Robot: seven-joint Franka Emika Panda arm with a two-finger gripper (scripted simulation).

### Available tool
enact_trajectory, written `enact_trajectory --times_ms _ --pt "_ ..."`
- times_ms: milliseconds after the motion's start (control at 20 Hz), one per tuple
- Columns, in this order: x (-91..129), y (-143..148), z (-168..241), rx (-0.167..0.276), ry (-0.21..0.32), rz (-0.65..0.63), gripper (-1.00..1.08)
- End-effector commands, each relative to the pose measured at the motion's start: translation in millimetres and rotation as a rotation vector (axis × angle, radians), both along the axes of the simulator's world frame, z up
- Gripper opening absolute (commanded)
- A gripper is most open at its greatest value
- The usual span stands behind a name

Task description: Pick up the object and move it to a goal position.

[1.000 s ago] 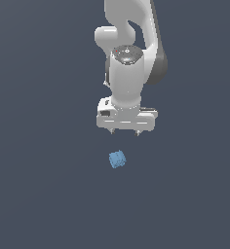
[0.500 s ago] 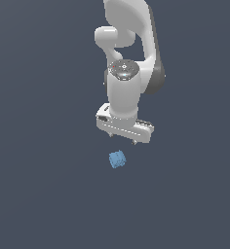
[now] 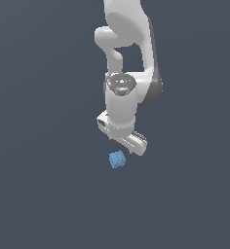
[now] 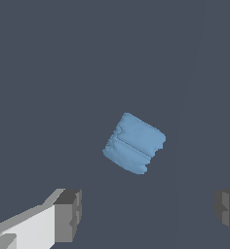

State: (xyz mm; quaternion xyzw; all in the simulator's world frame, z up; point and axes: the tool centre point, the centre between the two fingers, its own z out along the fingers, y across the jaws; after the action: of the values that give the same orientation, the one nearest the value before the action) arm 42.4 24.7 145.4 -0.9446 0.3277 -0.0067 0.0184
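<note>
Hovering spread tool (image 4: 148, 214), fingers apart, light-blue ridged block (image 4: 134, 143) beneath, untouched, no writing legible

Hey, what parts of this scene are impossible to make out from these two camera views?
- Fingers behind the tips: cut off by the wrist view's edge; too small in the exterior view.
- Underside of the blue block: faces away in both views.
- Goal position: no marker visible.
- Gripper height above the block: unclear.

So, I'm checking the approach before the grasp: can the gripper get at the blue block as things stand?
Probably yes. The gripper is open, its fingers spread wider than the blue block, and nothing lies between them. The block is not yet between the fingers.
</note>
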Motion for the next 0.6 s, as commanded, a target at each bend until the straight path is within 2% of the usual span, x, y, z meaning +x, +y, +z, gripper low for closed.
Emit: enact_trajectory --times_ms 0,550 --pt "2.5 -1.9 -7.3 -0.001 0.006 -0.072 1.00" --pt "11.8 -9.7 -37.6 -0.013 0.025 -0.361 1.00"
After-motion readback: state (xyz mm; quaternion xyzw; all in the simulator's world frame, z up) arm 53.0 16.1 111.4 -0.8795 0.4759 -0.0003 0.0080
